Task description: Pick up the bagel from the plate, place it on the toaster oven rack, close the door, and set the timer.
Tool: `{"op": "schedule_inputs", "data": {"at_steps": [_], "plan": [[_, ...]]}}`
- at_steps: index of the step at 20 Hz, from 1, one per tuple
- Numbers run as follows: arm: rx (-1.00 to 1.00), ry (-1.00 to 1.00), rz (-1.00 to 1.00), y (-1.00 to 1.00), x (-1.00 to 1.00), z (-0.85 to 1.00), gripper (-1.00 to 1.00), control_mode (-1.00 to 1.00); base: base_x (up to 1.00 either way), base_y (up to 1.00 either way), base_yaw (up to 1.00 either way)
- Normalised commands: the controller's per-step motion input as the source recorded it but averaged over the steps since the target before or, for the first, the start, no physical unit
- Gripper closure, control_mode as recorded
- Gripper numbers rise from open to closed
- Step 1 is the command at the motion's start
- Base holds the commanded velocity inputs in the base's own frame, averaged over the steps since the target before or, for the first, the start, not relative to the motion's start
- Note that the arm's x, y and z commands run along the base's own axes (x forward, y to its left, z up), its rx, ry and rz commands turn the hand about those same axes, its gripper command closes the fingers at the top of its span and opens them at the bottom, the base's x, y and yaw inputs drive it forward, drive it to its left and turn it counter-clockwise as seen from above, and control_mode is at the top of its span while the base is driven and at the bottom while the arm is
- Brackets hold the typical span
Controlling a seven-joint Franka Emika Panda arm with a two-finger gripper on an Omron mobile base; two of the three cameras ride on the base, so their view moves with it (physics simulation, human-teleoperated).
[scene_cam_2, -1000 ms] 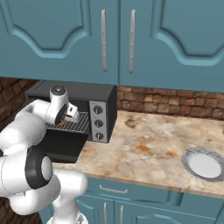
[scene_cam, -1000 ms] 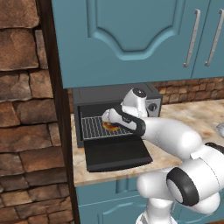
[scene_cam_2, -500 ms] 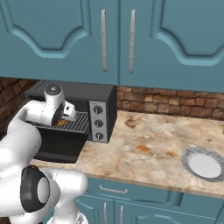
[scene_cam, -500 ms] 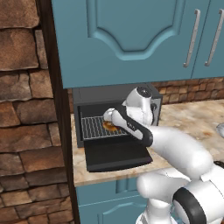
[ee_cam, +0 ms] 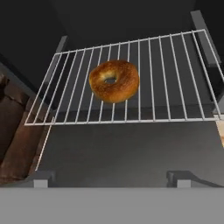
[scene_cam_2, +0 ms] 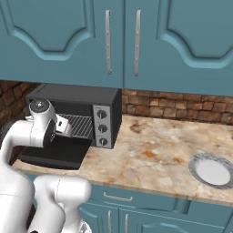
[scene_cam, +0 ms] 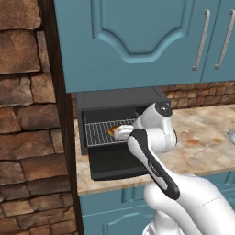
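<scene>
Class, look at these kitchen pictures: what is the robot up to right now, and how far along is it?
The bagel lies flat on the toaster oven rack, with nothing gripping it. The claw is open just in front of the rack, over the door, which hangs open. The plate sits on the counter to the right. The timer, lowest knob on the oven's strip, is untouched; closing the door and setting it remain.
</scene>
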Motion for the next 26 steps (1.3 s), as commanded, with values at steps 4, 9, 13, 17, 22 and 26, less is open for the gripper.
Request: {"op": "schedule_inputs", "data": {"at_steps": [4,9,13,17,22,26], "plan": [[-0.07,0.04,-0.05,0.0,-0.28,0.07,-1.0,-1.0,0.0,0.0,0.0],[-0.09,0.12,-0.08,0.0,0.0,0.0,-1.0,-1.0,0.0,0.0,0.0],[-0.09,0.09,-0.05,0.0,0.04,0.0,-1.0,-1.0,0.0,0.0,0.0],[-0.05,0.07,-0.02,0.0,0.08,-0.01,-1.0,-1.0,0.0,0.0,0.0],[-0.03,0.04,0.0,-0.04,0.05,-0.1,-1.0,-1.0,0.0,0.0,0.0],[-0.01,0.0,0.0,-0.12,0.08,-0.23,-1.0,-1.0,0.0,0.0,0.0]]}}
